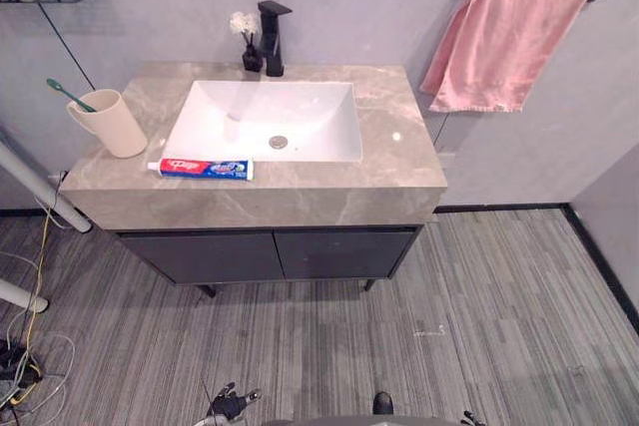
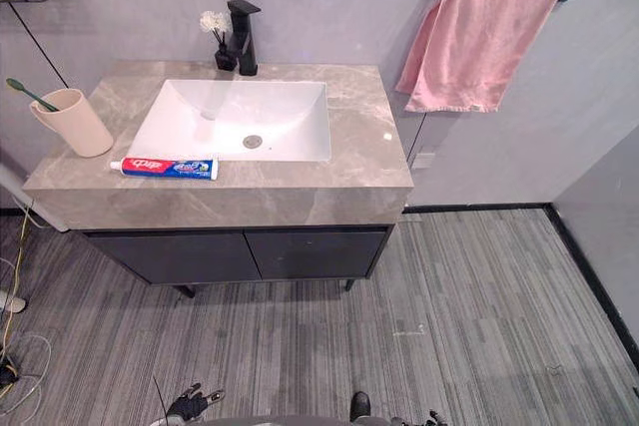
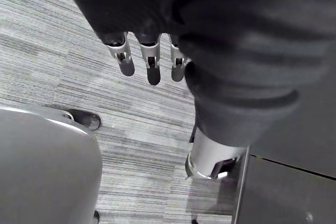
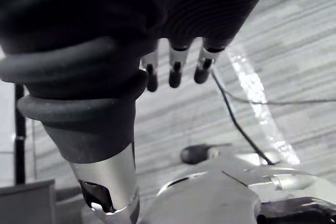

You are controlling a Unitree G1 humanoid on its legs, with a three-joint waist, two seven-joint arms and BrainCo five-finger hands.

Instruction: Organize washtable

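Your left robot hand (image 3: 152, 61) hangs over the floor (image 3: 131, 114), fingers straight and apart, empty; the right robot hand (image 4: 176, 69) likewise. On the countertop (image 1: 389, 162), the toothpaste tube (image 1: 205, 169) lies flat at 7 o'clock of the basin (image 1: 265, 117). The cup (image 1: 112, 125) holding a toothbrush (image 1: 68, 95) stands at 9 o'clock; what looks like a small vase (image 1: 252, 55) sits at 12.
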